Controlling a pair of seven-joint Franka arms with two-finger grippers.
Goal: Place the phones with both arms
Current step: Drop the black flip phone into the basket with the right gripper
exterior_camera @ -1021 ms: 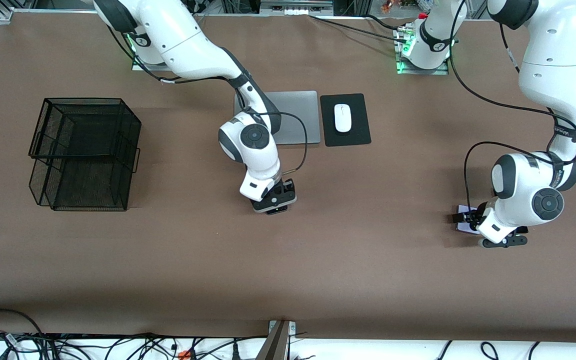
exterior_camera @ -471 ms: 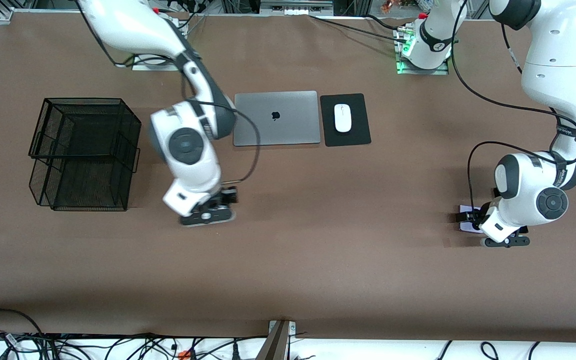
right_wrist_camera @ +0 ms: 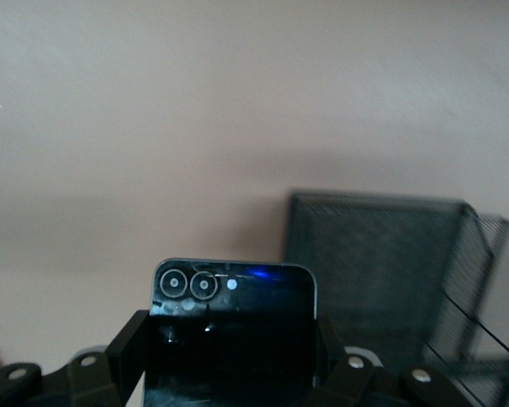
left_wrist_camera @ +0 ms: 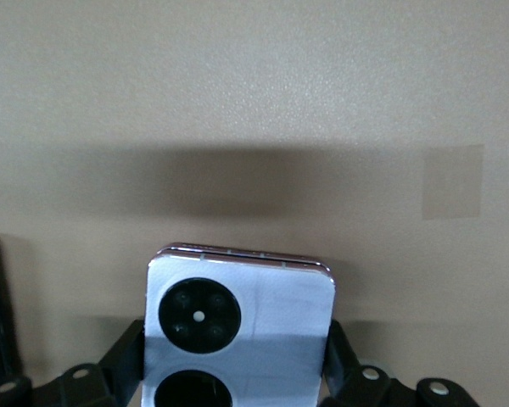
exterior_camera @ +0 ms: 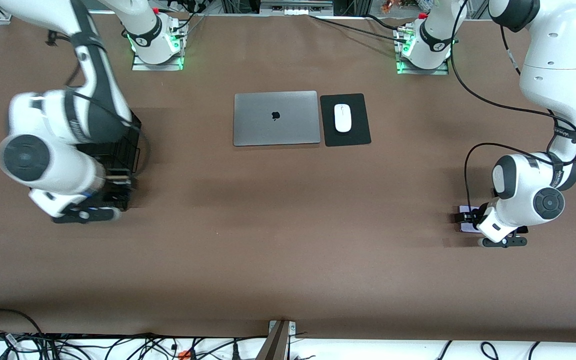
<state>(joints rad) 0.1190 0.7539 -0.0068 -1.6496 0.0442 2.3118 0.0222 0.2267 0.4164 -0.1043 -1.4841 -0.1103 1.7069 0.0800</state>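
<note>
The small black flip phone (right_wrist_camera: 231, 339) was held clamped in the right gripper (exterior_camera: 99, 200) beside the black mesh basket (exterior_camera: 127, 145), seemingly for placing there, while the pale-lilac flip phone (left_wrist_camera: 240, 331) was pinched by the left gripper (exterior_camera: 469, 220) low over the table (exterior_camera: 288, 240), toward the left arm's end.

- A dark apple-shaped logo sits at the middle of the laptop (exterior_camera: 276, 118) lid, well apart from both grippers.
- Small lettering runs along the left arm (exterior_camera: 558, 135) above its gripper, too small to read.
- No other text, number or label can be read.
</note>
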